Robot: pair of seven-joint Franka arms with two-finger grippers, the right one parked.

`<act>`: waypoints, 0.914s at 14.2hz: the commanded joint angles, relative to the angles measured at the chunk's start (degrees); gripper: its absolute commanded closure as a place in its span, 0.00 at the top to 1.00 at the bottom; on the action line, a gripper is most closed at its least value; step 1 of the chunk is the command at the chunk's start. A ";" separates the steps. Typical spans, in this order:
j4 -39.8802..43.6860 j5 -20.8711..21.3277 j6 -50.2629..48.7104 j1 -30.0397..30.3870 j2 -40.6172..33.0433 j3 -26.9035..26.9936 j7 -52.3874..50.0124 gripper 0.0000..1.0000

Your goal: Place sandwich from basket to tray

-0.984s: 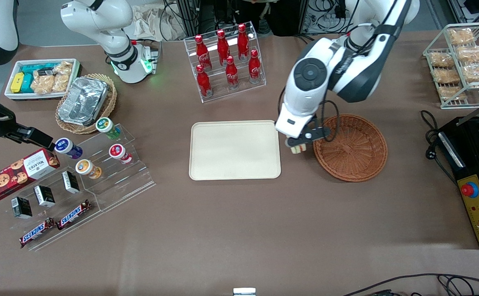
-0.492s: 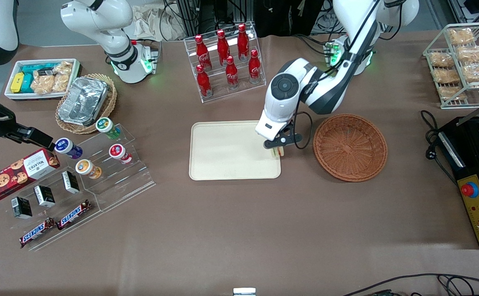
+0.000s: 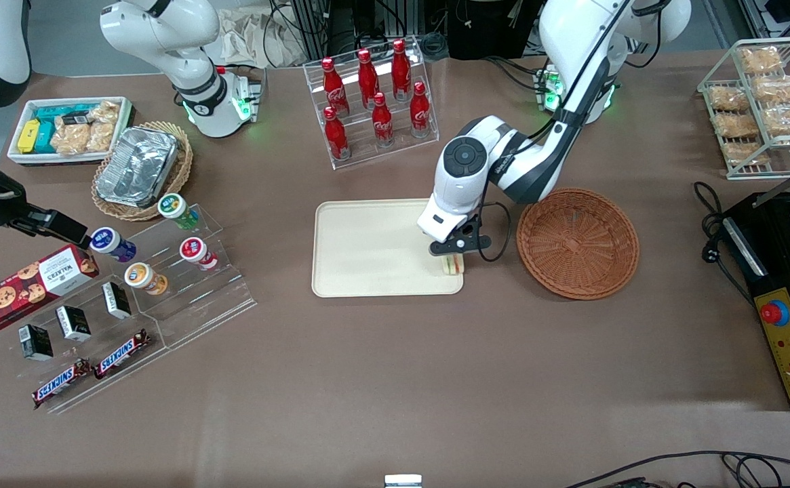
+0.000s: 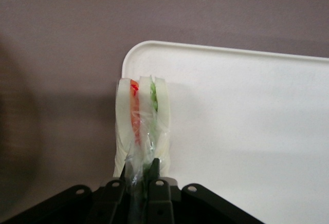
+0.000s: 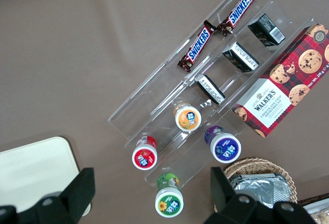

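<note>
Gripper [image 3: 454,254] hangs over the tray's [image 3: 367,247] corner nearest the basket [image 3: 577,242]. Fingers [image 4: 154,190] narrow, pinching the sandwich [image 4: 141,129], which stands upright at the tray rim.

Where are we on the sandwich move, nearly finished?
The basket looks empty, so the pickup and carry are done. The gripper is shut on the sandwich at the corner of the tray nearest the basket, right by the rim. Whether it rests on the tray is unclear. Left: release and retreat.

Gripper [image 3: 453,256] holds sandwich [image 3: 453,265] seemingly on tray [image 3: 374,247], beside basket [image 3: 578,242].
</note>
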 commanded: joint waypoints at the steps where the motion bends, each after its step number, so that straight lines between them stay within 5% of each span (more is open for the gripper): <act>1: 0.05 0.89 2.98 -1.10 1.09 0.30 0.38 0.00; 5: -0.03 1.06 4.04 -1.90 2.76 0.39 -0.15 0.00; 6: -0.12 1.06 4.04 -1.90 2.77 0.39 -0.50 0.19; 8: -0.73 1.15 3.95 -1.81 2.50 0.65 -0.41 0.90; 9: -0.56 1.07 3.51 -1.81 1.81 0.91 -0.59 0.99; 13: 3.99 1.15 -5.87 -0.41 -2.41 3.62 -1.03 0.99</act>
